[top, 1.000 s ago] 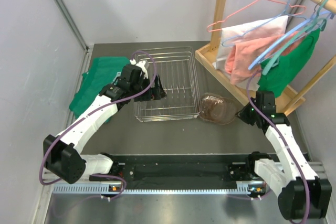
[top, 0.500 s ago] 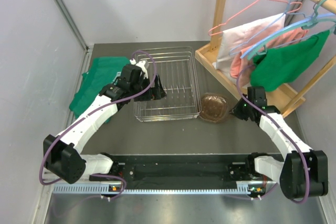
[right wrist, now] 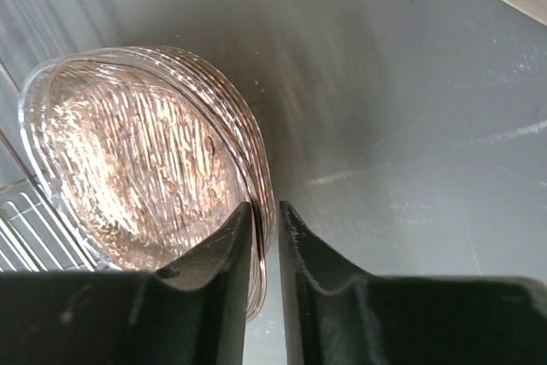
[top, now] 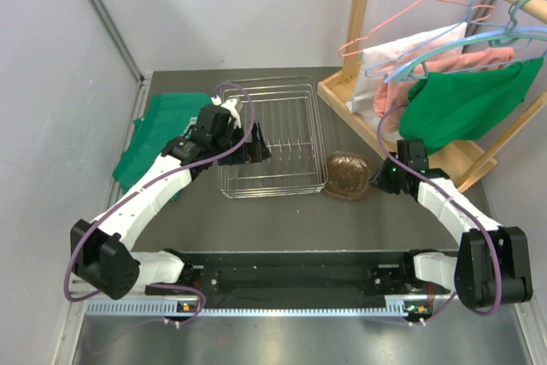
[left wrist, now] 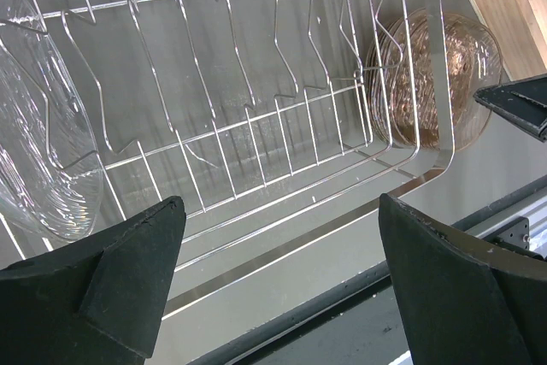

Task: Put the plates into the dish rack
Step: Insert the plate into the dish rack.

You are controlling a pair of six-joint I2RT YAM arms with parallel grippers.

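Note:
The silver wire dish rack (top: 272, 191) sits mid-table. One clear plate (left wrist: 41, 147) stands among its tines at the left. A stack of brown-tinted glass plates (top: 345, 175) lies on the table just right of the rack, also seen through the wires (left wrist: 466, 61). My left gripper (top: 256, 150) hovers over the rack's near side, wide open and empty (left wrist: 280, 203). My right gripper (top: 381, 178) is at the stack's right edge. Its jaws (right wrist: 265, 205) stand slightly open, and the rim of the plates (right wrist: 137, 168) reaches into the narrow gap against the left finger.
A wooden clothes stand (top: 359, 32) with hangers and pink, white and green garments (top: 461, 104) rises at the back right, close above my right arm. A green cloth (top: 158, 130) lies left of the rack. Grey walls close in on the left and back.
My right arm swung left to the plate stack and its jaws parted slightly from shut. The green garment and hangers swung. The left arm stayed still.

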